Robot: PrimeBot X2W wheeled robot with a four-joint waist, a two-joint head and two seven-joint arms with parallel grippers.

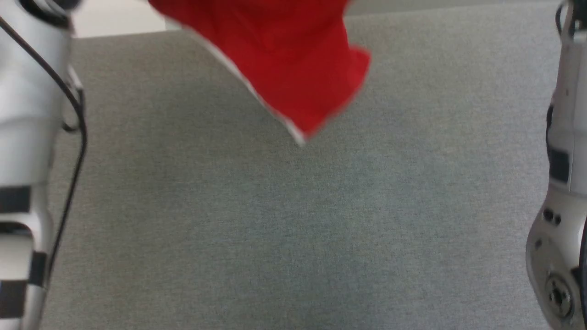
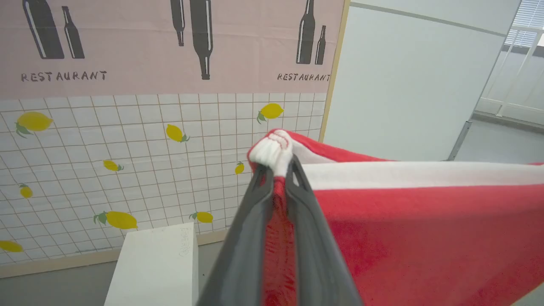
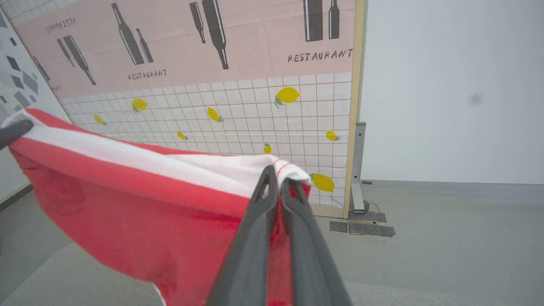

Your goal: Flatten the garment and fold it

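Left gripper (image 2: pixel 278 170), rising from the bottom middle of the left wrist view: two dark fingers pressed together on a bunched white corner of the garment (image 2: pixel 425 238). Right gripper (image 3: pixel 278 180), bottom middle of the right wrist view: likewise clamped on a white corner of the same cloth.

Between the two grips, a white band pulled into a nearly straight line. Below it, the red body hanging loose, running off the right edge of the left wrist view and reaching the left edge of the right wrist view.

In the head view, at the top centre, a blurred red flap with a thin white edge, seemingly lifted clear of the grey cloth-covered surface (image 1: pixel 293 229) spread beneath it. Pale left forearm (image 1: pixel 27 137) at the far left edge, pale right forearm (image 1: pixel 559 183) at the far right.

Behind the cloth in both wrist views, a pink banner (image 2: pixel 127 46) with black bottles and the word RESTAURANT, above white tiles dotted with lemons. At the lower left of the left wrist view, a white box (image 2: pixel 157 263).

Probably the flattening step: garment held up by two corners and stretched, not yet laid down, no fold begun. Next move likely calls for lowering both grippers evenly with the band taut, letting the hanging edge meet the surface first, then drawing the cloth out flat before any release.
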